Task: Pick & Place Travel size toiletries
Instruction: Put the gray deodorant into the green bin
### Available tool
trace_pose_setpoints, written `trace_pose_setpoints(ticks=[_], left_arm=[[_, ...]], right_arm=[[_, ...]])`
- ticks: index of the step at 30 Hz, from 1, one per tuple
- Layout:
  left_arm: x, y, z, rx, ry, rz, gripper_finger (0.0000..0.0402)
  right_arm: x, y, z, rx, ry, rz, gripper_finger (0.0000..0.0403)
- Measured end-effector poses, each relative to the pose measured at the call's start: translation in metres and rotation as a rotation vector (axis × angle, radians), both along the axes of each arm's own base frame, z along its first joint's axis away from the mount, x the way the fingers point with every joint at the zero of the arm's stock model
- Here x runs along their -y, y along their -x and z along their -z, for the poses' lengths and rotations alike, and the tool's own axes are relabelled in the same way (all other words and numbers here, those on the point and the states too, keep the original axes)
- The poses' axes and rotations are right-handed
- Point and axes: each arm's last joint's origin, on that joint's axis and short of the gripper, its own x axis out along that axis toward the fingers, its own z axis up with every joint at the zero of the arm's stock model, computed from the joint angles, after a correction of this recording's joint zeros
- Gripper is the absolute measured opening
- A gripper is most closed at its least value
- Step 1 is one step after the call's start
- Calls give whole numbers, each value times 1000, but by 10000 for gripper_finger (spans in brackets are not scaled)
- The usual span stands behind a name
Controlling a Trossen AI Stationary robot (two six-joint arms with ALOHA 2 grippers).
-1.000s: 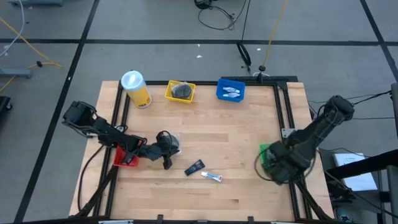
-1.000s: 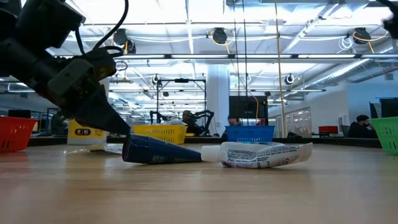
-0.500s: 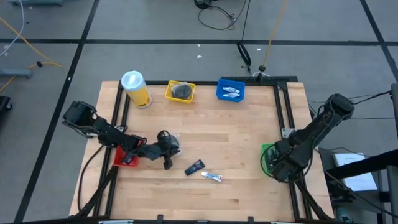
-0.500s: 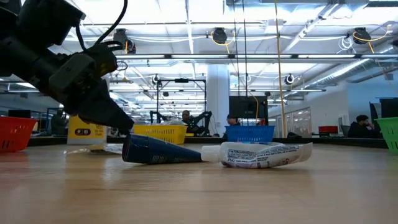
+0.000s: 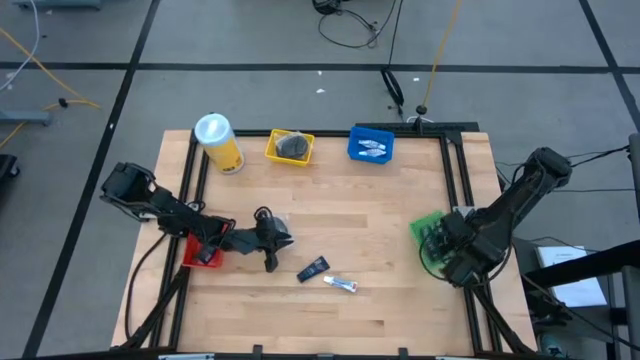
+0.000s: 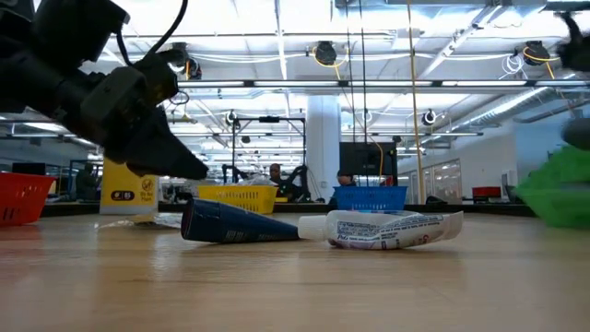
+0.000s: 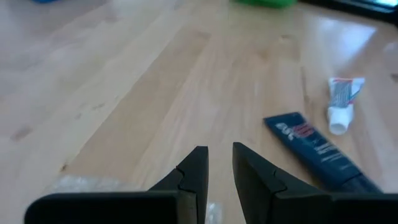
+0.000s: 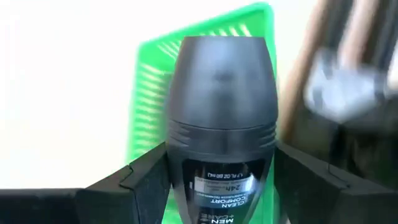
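A dark tube (image 5: 313, 268) and a white tube (image 5: 341, 284) lie flat on the wooden table near its middle front; the low view shows them end to end (image 6: 241, 224) (image 6: 392, 228). My left gripper (image 5: 270, 243) hovers just left of them, its fingers (image 7: 219, 158) a narrow gap apart with nothing between. Over the green bin (image 5: 424, 228) at the table's right edge, my right gripper (image 5: 447, 245) is part open around a dark roll-on bottle (image 8: 222, 112). My right gripper has the bottle's body (image 8: 186, 186), just below its rounded cap, between its two fingers. They come steeply from above, one on each side. The bottle is lifted clear, its cap end pointing away from the wrist toward the green bin (image 8: 149, 93).
Along the far edge stand a yellow white-lidded canister (image 5: 218, 142), a yellow bin (image 5: 290, 147) with grey items and a blue bin (image 5: 370, 145) with tubes. A red bin (image 5: 203, 255) sits under the left arm. A clear wrapper (image 7: 81, 183) lies under the left gripper.
My left gripper has tipped upward, its tips rising off the table beside the dark tube. My right gripper has shifted a little toward the far edge with the bottle. The green bin has moved slightly toward the table's middle and shows blurred in the low view.
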Motion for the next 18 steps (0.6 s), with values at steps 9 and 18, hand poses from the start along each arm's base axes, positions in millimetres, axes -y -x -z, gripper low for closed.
trace_pose_setpoints(ticks=[9, 18], left_arm=[[4, -16, -21, 119, -72, 89, 72], [6, -22, -27, 138, -76, 92, 72]], right_arm=[[6, -21, 4, 169, 118, -163, 246], [6, -19, 20, 55, -31, -140, 246]])
